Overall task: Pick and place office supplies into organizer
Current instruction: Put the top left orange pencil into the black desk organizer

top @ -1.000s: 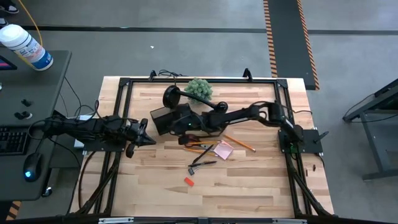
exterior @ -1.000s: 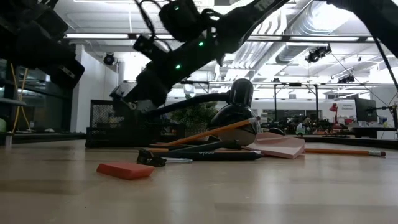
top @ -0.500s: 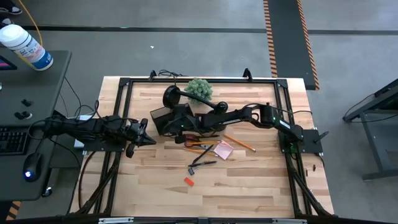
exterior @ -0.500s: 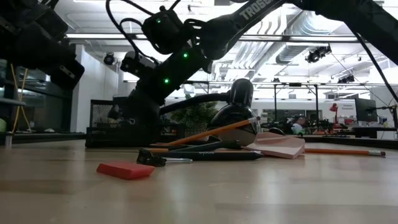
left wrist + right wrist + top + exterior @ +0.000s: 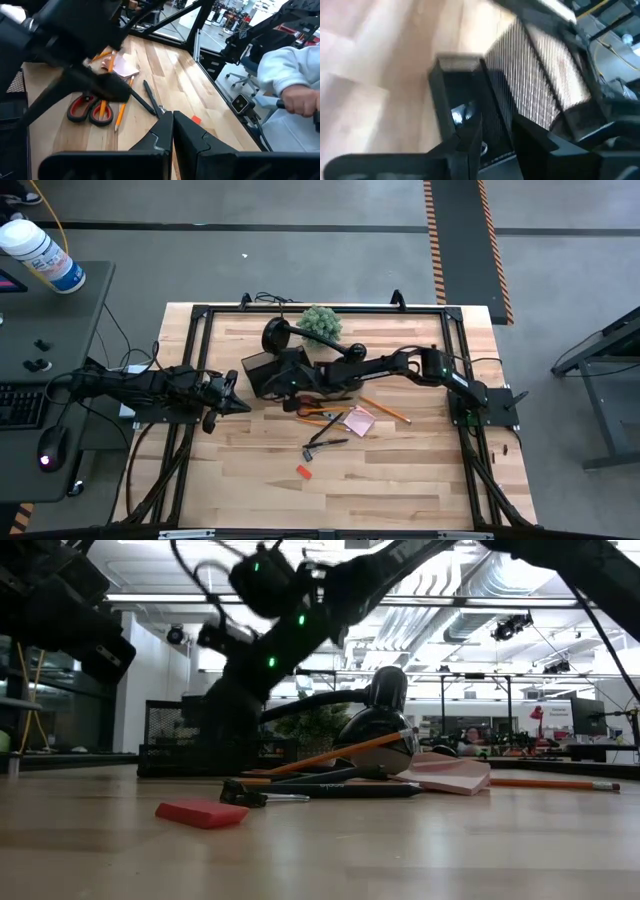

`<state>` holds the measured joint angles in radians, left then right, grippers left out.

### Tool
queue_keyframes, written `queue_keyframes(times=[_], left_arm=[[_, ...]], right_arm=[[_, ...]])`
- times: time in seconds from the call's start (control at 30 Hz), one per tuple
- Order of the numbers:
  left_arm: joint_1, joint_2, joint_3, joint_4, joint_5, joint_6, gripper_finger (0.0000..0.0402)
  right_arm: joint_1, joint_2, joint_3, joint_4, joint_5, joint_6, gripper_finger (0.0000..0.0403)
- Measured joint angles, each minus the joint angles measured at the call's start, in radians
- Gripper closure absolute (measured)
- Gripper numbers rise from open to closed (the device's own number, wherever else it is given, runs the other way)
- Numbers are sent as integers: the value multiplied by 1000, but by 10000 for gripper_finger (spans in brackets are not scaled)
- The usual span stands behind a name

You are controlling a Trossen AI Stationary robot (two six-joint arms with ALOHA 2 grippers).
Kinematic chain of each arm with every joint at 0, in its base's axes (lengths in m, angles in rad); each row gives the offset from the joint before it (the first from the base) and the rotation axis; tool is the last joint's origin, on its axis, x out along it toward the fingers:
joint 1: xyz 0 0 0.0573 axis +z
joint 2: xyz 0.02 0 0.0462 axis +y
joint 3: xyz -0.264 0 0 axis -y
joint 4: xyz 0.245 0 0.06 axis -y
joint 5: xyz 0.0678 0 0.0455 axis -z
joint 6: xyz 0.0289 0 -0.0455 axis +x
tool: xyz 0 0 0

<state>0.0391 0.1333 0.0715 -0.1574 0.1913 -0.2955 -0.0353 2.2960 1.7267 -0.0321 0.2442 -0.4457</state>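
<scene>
The organizer (image 5: 258,370), a dark mesh-walled box with compartments, stands at the table's far left-centre. My right gripper (image 5: 284,376) reaches across the table to it. In the right wrist view that gripper (image 5: 497,146) is open over a compartment (image 5: 462,107) in which something small and shiny lies. The orange-handled scissors (image 5: 313,407), pink sticky-note pad (image 5: 359,421), pencil (image 5: 385,409), thin black tool (image 5: 326,439) and a small red piece (image 5: 304,471) lie flat on the wood. My left gripper (image 5: 232,395) waits shut at the left edge.
A black lamp (image 5: 277,335) and a green fuzzy plant (image 5: 320,323) stand just behind the organizer. A black frame (image 5: 200,312) runs round the table. A person's sleeve and hand (image 5: 292,75) show beyond the table's near edge. Bare wood lies near and right.
My right gripper has tipped downward and sunk from above the organizer and opened partway over it, shifting slightly toward the table's left. The supplies on the table have stayed where they were.
</scene>
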Motion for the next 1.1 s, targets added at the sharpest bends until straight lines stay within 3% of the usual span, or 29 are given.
queue_keyframes(times=[0.13,0.37,0.67,0.87,1.1], left_arm=[[0,0,0,0,0,2,401],[0,0,0,0,0,2,401],[0,0,0,0,-1,2,401],[0,0,0,0,-1,3,401],[0,3,0,-1,-1,14,401]], right_arm=[[5,-70,1,-115,-54,16,305],[-18,-160,1,-415,-294,54,305],[-10,-176,0,-731,-441,83,305],[12,-197,-1,-838,-447,87,305],[15,-309,-58,-861,-387,151,305]])
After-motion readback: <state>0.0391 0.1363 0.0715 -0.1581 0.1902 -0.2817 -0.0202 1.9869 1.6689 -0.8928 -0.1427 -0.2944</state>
